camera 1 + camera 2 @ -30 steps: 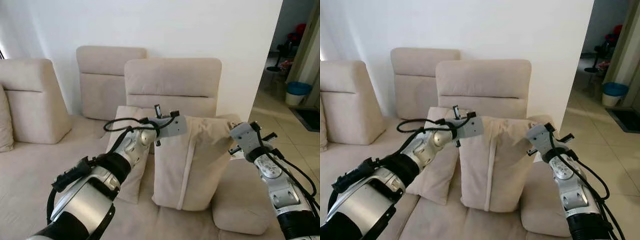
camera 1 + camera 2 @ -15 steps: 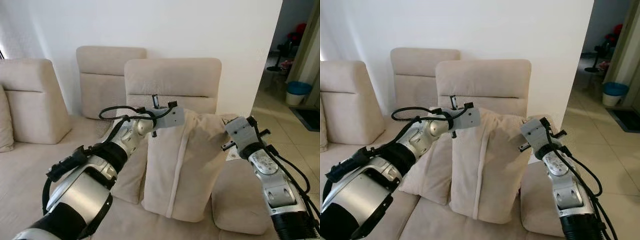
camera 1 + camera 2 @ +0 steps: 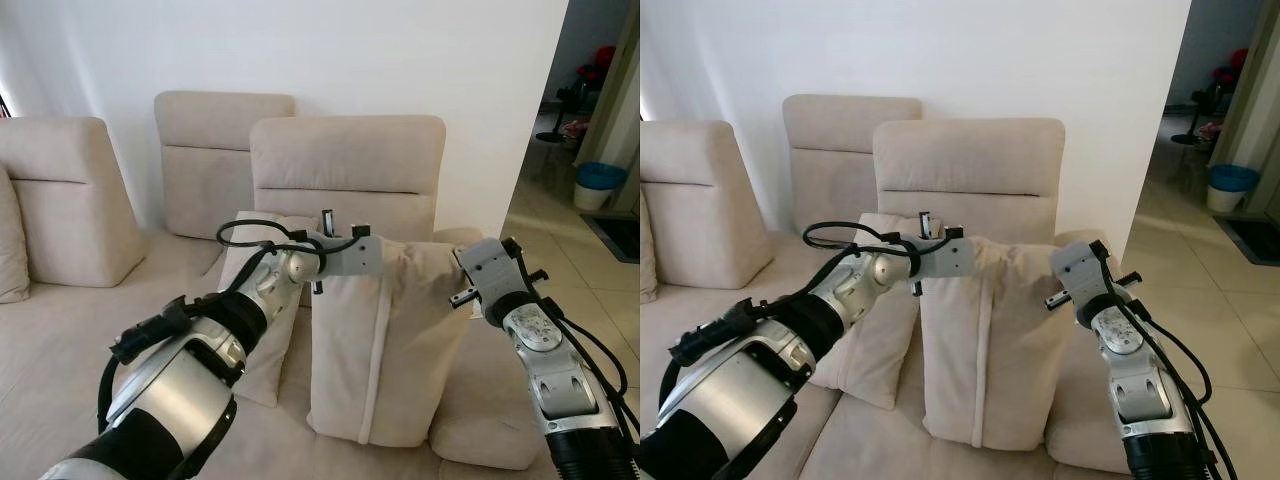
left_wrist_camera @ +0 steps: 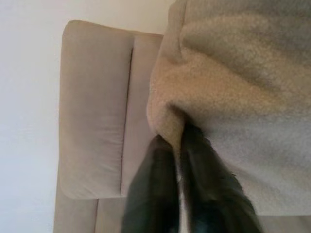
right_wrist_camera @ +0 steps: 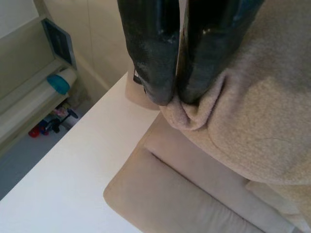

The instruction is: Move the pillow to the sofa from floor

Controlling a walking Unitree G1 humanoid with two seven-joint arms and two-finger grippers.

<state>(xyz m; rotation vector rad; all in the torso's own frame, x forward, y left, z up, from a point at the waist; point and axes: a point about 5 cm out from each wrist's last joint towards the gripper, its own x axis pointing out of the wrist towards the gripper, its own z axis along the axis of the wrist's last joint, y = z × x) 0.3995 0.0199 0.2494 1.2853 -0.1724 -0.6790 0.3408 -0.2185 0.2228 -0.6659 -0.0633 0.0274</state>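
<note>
Beige sofa [image 3: 90, 330] cushions and a white wall [image 3: 350, 50] fill the space ahead, with a tiled floor [image 3: 590, 270] and a blue bin [image 3: 597, 185] off to the robot's right. The pillow [image 3: 385, 350] stands upright on the seat, its long axis vertical, a seam running down its face, its lower edge on the cushion and its top well forward of the tall backrest [image 3: 345, 170]. A second cushion [image 3: 262, 330] leans just beside it on the robot's left. The left gripper [image 4: 177, 145] is clamped on the pillow's top edge, well in from the left corner, fabric pinched between its black fingers; the right gripper [image 5: 179, 94] is likewise closed on a bunched fold at the upper right corner. Both arms hold at the same height, equally near, so the pillow hangs straight below them; judging by its seated base, only letting go appears to be left
</note>
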